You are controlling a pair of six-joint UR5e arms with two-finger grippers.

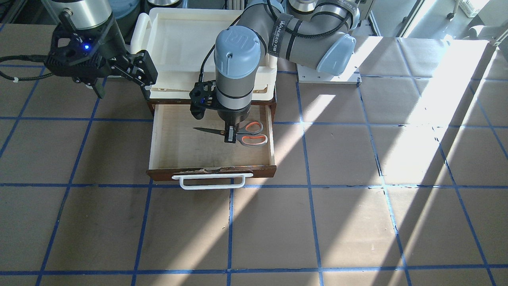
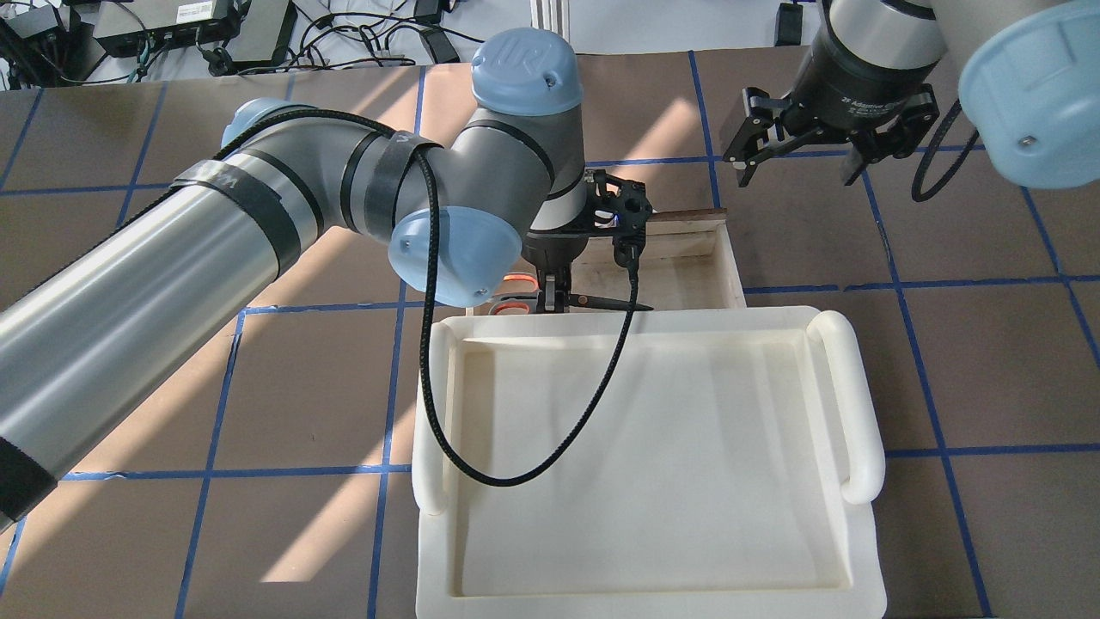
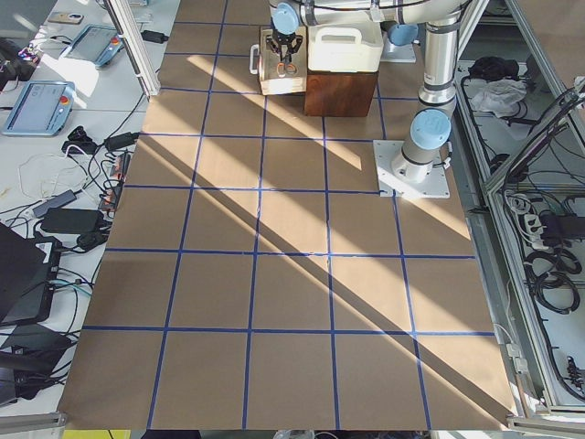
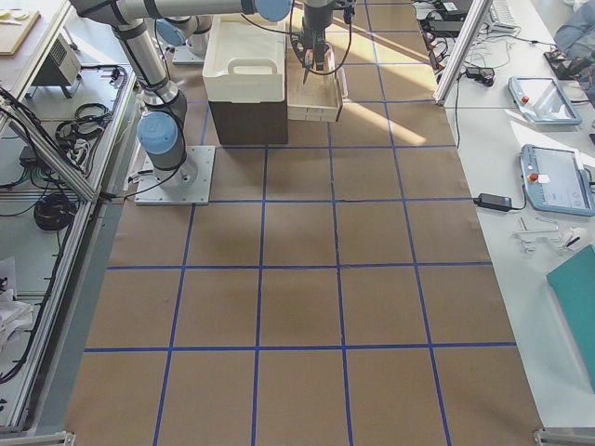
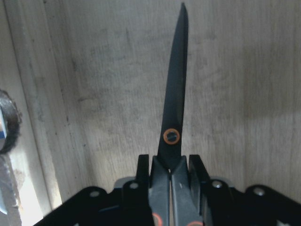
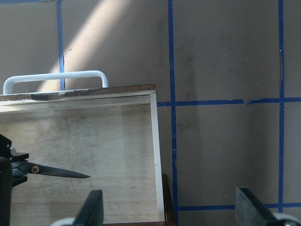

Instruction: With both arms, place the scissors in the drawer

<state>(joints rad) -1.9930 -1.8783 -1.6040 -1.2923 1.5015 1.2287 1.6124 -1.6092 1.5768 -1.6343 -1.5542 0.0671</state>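
Observation:
The drawer (image 1: 178, 151) is pulled open, with a dark red-brown front and a white bar handle (image 1: 212, 180). My left gripper (image 1: 230, 137) reaches down into it and is shut on the scissors (image 1: 252, 134) just behind the pivot. The blades point to the view's left, low over the plywood floor. In the left wrist view the black blades (image 5: 175, 94) stick out from between the fingers (image 5: 195, 172). My right gripper (image 1: 123, 85) is open and empty, hovering beside the drawer's side. Its wrist view shows the drawer (image 6: 94, 136) and the blade tip (image 6: 66, 173).
A cream plastic tray (image 2: 653, 447) sits on the dark cabinet (image 1: 152, 105) that holds the drawer. The left arm's black cable (image 2: 447, 430) hangs over the tray. Brown table paper with blue tape lines (image 1: 230, 222) surrounds the cabinet.

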